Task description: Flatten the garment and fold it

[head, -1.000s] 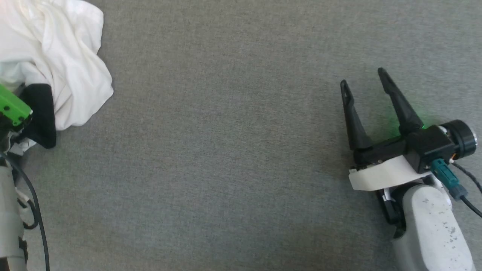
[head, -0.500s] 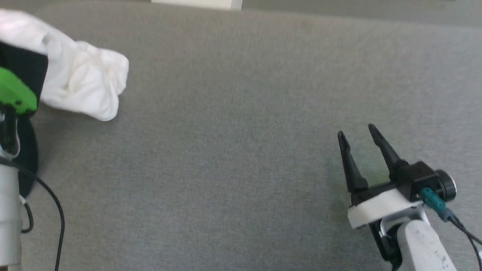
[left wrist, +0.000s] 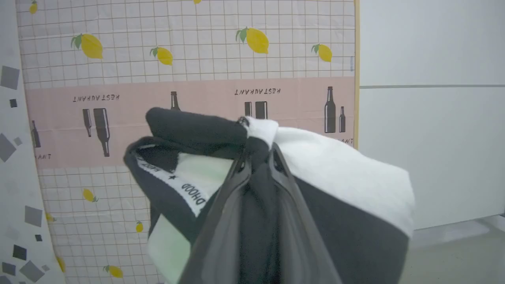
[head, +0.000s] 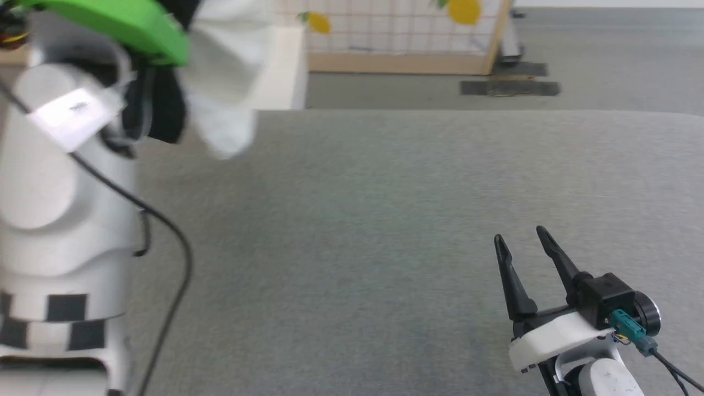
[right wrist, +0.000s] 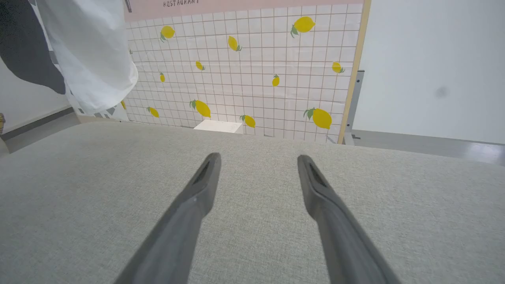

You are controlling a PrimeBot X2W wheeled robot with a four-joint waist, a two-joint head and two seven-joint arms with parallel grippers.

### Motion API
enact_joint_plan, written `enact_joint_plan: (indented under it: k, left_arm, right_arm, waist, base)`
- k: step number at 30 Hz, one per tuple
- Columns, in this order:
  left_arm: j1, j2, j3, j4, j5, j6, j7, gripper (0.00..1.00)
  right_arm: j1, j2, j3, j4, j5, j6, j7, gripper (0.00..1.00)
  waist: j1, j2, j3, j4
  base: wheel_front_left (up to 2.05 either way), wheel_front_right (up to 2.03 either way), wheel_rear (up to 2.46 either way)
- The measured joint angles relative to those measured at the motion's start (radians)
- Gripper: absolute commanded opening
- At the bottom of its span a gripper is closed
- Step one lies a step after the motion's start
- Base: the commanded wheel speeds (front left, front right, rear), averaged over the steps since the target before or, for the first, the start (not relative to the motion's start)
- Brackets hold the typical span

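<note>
The garment (left wrist: 339, 169), white with black sections and a lettered band at the collar, hangs in the air off the table. My left gripper (left wrist: 257, 152) is shut on a bunched fold near its collar, fingers pressed together with cloth between them. In the head view the garment (head: 225, 110) dangles at the upper left beside my raised left arm (head: 55, 181). In the right wrist view its white hem (right wrist: 90, 59) hangs at the top left. My right gripper (head: 520, 235) stands open well above the table at the lower right, with nothing between its fingers (right wrist: 197, 197).
The grey fabric table top (head: 385, 220) stretches across the head view; its far edge runs near the top. Beyond it stand a lemon-patterned screen (head: 396, 33) and a white box (right wrist: 218, 126). A black cable (head: 170, 242) hangs from my left arm.
My left gripper has shut on the garment and raised it off the table. The head camera has tilted up, showing the table's far edge. The right gripper stays open.
</note>
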Motion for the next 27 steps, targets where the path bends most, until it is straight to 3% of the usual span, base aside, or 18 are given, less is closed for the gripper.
enact_joint_plan:
  k: [8,14,15,22,23,25,27]
  left_arm:
    - [0.001,-0.138,-0.076,0.026,-0.061,-0.015,-0.002,0.00]
    - [0.189,-0.195,-0.184,0.120,-0.099,-0.019,0.050,0.00]
    - [0.296,-0.207,-0.253,0.207,-0.113,-0.019,0.119,0.00]
    - [0.446,-0.214,-0.404,0.397,-0.131,-0.038,0.379,0.00]
    - [0.455,-0.215,-0.409,0.403,-0.134,-0.038,0.391,0.04]
    - [0.457,-0.217,-0.413,0.399,-0.144,-0.041,0.403,1.00]
    - [0.463,-0.218,-0.411,0.384,-0.163,-0.039,0.397,1.00]
  right_arm:
    - [0.020,0.000,0.003,-0.019,-0.002,0.000,0.022,1.00]
    - [0.052,-0.001,-0.007,-0.044,-0.004,0.000,0.040,1.00]
    - [0.052,-0.001,-0.004,-0.056,-0.004,0.000,0.045,1.00]
    - [0.051,-0.001,-0.009,-0.071,-0.004,0.000,0.053,1.00]
    - [0.051,-0.001,-0.009,-0.071,-0.004,0.000,0.053,1.00]
    - [0.051,-0.001,-0.010,-0.071,-0.003,0.000,0.053,1.00]
    - [0.051,-0.001,-0.012,-0.071,-0.001,0.000,0.053,1.00]
  waist:
    - [0.0000,0.0000,-0.055,-0.115]
    - [0.0000,0.0000,-0.080,-0.187]
    - [0.0000,0.0000,-0.081,-0.211]
    - [0.0000,0.0001,-0.055,-0.226]
    - [0.0000,0.0000,-0.053,-0.224]
    - [0.0000,0.0000,-0.049,-0.216]
    - [0.0000,0.0000,-0.047,-0.206]
  base:
    - [0.00,0.00,0.00]
    - [0.00,0.00,0.00]
    - [0.00,0.00,0.00]
    - [0.00,0.00,0.00]
    - [0.00,0.00,0.00]
    - [0.00,0.00,0.00]
    - [0.00,0.00,0.00]
